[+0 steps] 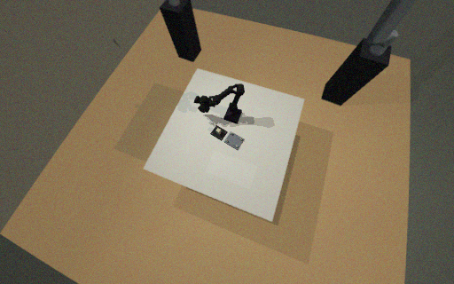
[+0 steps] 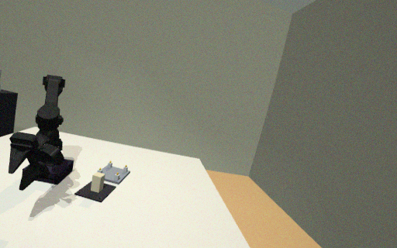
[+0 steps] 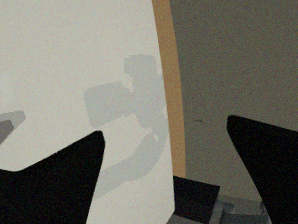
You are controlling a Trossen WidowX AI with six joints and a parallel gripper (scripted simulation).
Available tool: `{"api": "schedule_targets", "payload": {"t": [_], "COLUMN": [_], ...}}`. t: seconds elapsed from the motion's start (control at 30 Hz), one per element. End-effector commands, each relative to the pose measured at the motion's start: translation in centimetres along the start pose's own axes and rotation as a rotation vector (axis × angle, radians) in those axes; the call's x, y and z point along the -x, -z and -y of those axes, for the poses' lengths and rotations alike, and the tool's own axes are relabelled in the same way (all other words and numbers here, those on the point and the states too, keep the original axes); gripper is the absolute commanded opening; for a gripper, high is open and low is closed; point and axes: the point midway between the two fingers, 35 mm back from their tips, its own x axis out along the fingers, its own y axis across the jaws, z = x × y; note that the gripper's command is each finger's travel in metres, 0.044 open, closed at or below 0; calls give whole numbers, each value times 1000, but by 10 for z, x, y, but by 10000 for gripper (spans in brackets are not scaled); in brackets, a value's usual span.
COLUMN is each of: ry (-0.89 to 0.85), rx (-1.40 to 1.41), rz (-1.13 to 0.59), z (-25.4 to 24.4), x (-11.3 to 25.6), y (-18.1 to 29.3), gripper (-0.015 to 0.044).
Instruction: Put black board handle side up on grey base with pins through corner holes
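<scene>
The flat black square board with its cream upright handle (image 1: 218,130) (image 2: 98,182) is laid beside the grey four-post base (image 1: 234,140) (image 2: 115,175), presumably for a short transfer; the black two-fingered hand (image 1: 203,108) (image 2: 16,180) (image 3: 166,131) is held released (nothing gripped), well apart.

We see a white tabletop (image 1: 248,186) (image 2: 174,217) (image 3: 60,50) carrying the black board (image 1: 215,133) (image 2: 86,194), lying flat, handle up, just beside the grey base (image 1: 234,141) (image 2: 113,174); the arm's dark base (image 1: 229,119) (image 2: 56,180) stands near them.
</scene>
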Motion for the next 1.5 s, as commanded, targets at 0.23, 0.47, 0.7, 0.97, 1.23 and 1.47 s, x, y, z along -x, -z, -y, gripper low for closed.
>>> {"api": "schedule_targets", "payload": {"t": [0.23, 0.47, 0.7, 0.97, 1.23, 1.47], "ry": [-350, -691, -914, -1011, -1011, -1011], "rx": [-141, -209, -219, -208, -208, -208], "rz": [178, 155, 7, -144, -144, -144], "z": [-45, -90, -119, -132, -134, -162], "x": [34, 100, 167, 215, 214, 197], "y": [-93, -145, -159, -156, -158, -157], "gripper": [440, 440, 440, 440, 440, 440]}}
